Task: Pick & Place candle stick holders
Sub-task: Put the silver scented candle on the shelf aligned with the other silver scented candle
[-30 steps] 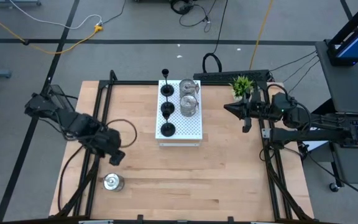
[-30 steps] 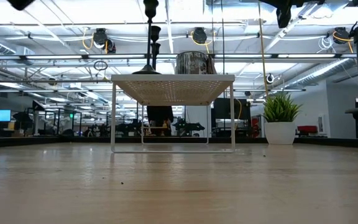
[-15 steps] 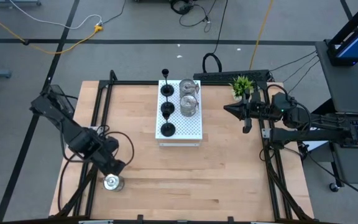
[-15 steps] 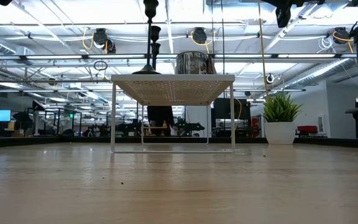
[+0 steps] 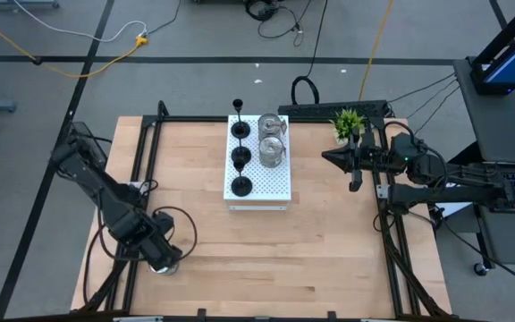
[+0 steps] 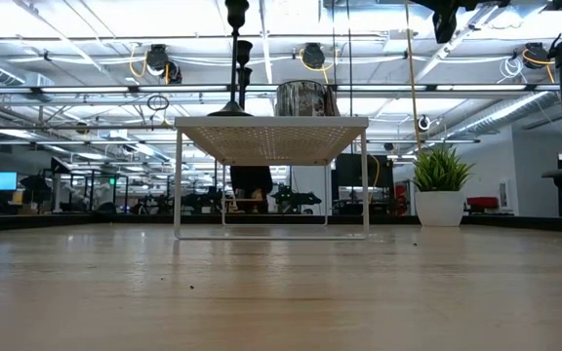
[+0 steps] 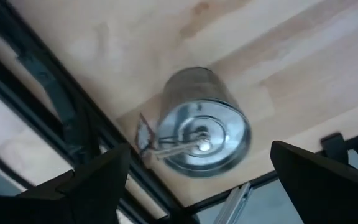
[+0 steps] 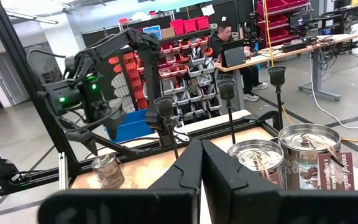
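We see 6 candle stick holders. 3 are matte black (image 5: 240, 156), each a round base under a thin upright stem, lined up on the white perforated board (image 5: 271, 183) near the counter's (image 5: 329, 233) far edge. 2 squat, shiny silver ones (image 5: 272, 139) stand beside them on the same board. The 6th silver holder (image 7: 201, 124), a smooth metallic cylinder with a knobbed lid, sits alone on the pale wood near the front-left corner. Our left hand (image 5: 157, 255) hovers directly over it, fingers (image 7: 89, 180) spread wide on either side, not touching. Our right hand (image 5: 329, 157), clenched and empty, waits near the far-right corner beside 1 small green plant (image 5: 348, 122).
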You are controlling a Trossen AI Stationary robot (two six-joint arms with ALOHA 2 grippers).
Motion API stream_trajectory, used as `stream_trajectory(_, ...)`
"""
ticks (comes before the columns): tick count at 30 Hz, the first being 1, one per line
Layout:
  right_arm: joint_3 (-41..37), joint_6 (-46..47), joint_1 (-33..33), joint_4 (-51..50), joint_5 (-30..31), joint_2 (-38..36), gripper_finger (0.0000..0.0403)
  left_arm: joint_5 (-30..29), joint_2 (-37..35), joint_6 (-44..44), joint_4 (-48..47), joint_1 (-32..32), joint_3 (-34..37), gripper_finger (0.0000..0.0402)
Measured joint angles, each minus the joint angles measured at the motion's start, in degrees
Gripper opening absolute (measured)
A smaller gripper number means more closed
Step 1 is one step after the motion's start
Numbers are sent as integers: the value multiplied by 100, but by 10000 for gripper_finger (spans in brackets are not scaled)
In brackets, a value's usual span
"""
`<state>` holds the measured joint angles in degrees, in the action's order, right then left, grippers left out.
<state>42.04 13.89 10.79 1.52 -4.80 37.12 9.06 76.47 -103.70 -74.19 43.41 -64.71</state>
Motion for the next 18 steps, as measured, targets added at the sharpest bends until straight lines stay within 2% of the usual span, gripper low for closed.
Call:
stream_trajectory(11,2,131,0,0,0,0,0,-29,356,-99,445,136,2,398)
stream_trajectory(18,4,192,0,0,-2,0,0,-304,352,-378,234,304,4,400)
